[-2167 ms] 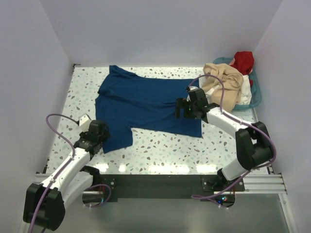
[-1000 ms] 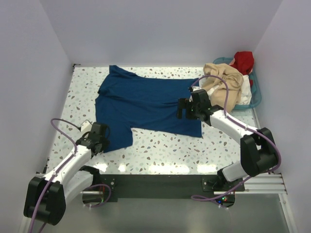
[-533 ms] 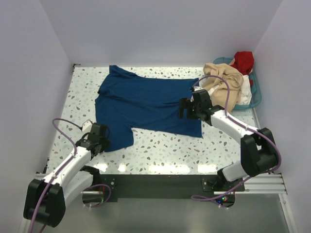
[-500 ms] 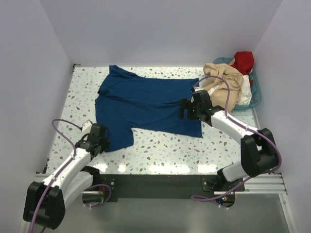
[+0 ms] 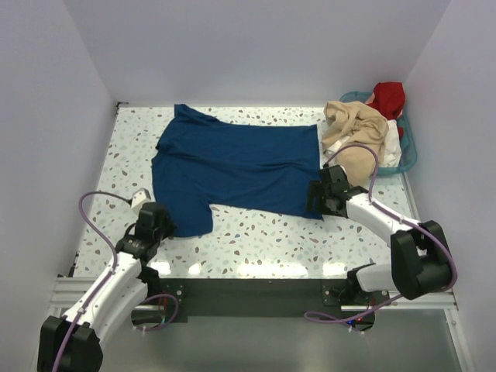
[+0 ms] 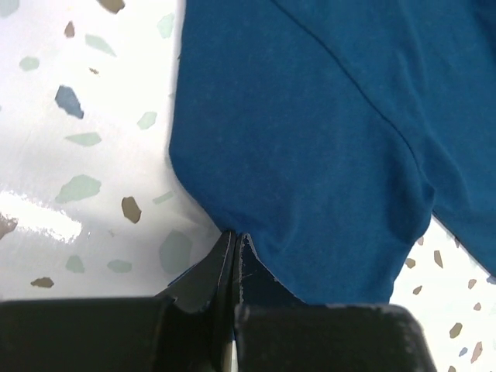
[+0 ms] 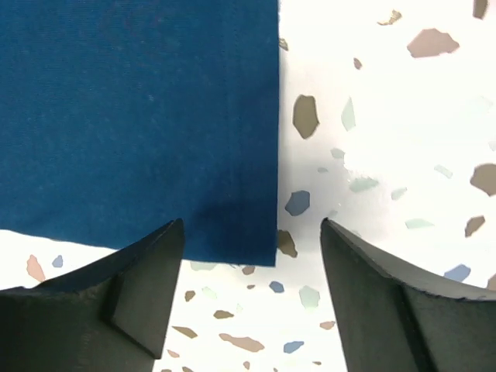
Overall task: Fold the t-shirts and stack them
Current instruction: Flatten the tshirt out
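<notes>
The navy t-shirt (image 5: 232, 167) lies spread flat on the table (image 5: 263, 240). Its long axis runs from side to side, a little skewed, so that its right end sits nearer the front edge than its left end. The neck end points toward the table's left edge and the straight hem faces the right edge. One sleeve reaches toward the far left corner, and the other hangs toward the near edge on the left.

My left claw (image 6: 234, 236) is down at that near sleeve. Its fingers are pressed together, pinching the sleeve's outer edge at the corner closest to me, and the cloth fans away from the tips.

My right claw (image 7: 252, 225) is at the shirt's near right hem corner with its fingers spread. One finger is over the blue cloth and the other over bare table, so the corner sits between them and is not gripped.

At the far right corner stands the teal basket (image 5: 409, 147). A beige t-shirt (image 5: 356, 132) is heaped over its near rim, with a red t-shirt (image 5: 387, 97) behind it and a white t-shirt (image 5: 394, 147) beside it. All three are crumpled, and which way they point I cannot tell.
</notes>
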Robot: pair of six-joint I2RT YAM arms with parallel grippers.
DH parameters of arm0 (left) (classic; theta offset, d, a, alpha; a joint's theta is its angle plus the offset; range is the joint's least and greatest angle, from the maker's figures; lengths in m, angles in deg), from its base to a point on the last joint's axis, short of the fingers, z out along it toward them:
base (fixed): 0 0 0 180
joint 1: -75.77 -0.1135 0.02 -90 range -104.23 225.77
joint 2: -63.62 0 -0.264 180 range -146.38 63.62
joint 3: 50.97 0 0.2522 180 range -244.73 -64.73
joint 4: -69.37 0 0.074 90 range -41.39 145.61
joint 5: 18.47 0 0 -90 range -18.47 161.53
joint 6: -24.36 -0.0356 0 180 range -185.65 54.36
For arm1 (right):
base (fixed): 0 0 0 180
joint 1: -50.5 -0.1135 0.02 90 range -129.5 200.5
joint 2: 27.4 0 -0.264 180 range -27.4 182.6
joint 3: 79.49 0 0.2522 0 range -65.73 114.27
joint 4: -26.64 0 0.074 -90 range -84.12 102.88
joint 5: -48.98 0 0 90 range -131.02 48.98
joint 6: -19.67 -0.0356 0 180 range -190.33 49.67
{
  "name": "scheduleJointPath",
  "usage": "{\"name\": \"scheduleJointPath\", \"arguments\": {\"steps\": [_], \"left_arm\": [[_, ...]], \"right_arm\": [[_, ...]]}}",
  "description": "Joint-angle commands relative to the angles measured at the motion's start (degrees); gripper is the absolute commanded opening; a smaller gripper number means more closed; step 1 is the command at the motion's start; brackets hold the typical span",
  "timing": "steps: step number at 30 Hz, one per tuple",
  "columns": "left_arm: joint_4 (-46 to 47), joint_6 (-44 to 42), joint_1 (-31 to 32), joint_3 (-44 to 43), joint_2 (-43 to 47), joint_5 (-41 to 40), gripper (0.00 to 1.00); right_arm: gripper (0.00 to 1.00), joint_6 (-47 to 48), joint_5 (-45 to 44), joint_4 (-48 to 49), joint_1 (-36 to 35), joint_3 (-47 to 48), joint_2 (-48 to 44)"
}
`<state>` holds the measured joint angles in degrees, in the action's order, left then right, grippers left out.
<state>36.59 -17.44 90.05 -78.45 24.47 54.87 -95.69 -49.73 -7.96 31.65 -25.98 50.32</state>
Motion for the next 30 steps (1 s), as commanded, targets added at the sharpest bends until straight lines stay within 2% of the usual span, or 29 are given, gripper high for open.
{"name": "scheduleJointPath", "arguments": {"steps": [1,8,15,19,22,23,26,27,30], "left_arm": [[4.9,-5.0,0.2,-0.6,1.1,0.7,0.0],[6.7,-7.4,0.2,-0.3,2.0,2.8,0.0],[6.4,-7.4,0.2,0.0,5.1,2.3,0.0],[5.6,-7.4,0.2,-1.0,6.5,1.0,0.0],[4.5,-7.3,0.2,-2.4,8.0,0.2,0.0],[4.1,-7.5,0.2,-3.2,9.0,0.1,0.0],[2.9,-7.8,0.2,-5.2,10.6,-0.3,0.0],[2.6,-7.7,0.2,-5.6,10.9,-0.4,0.0],[0.8,-6.8,0.2,-7.2,12.1,-0.1,0.0]], "right_arm": [[0.73,-3.0,-2.4,-1.0,0.1,-0.9,-2.8],[0.59,-5.4,-0.8,-1.7,0.1,-2.4,-3.4],[0.5,-6.9,-0.5,-1.5,0.0,-4.4,-3.1],[0.42,-7.1,-0.6,-1.1,0.0,-4.2,-2.0],[0.31,-6.8,-1.0,-1.3,0.0,-3.4,0.0],[0.23,-6.7,-1.3,-1.2,0.0,-2.8,0.9],[0.12,-6.4,-1.2,-2.4,0.0,-2.2,1.6],[0.05,-6.1,-1.3,-3.1,0.0,-2.1,1.3],[0.0,-5.9,-2.2,-6.3,0.0,-1.7,-0.6]]}}
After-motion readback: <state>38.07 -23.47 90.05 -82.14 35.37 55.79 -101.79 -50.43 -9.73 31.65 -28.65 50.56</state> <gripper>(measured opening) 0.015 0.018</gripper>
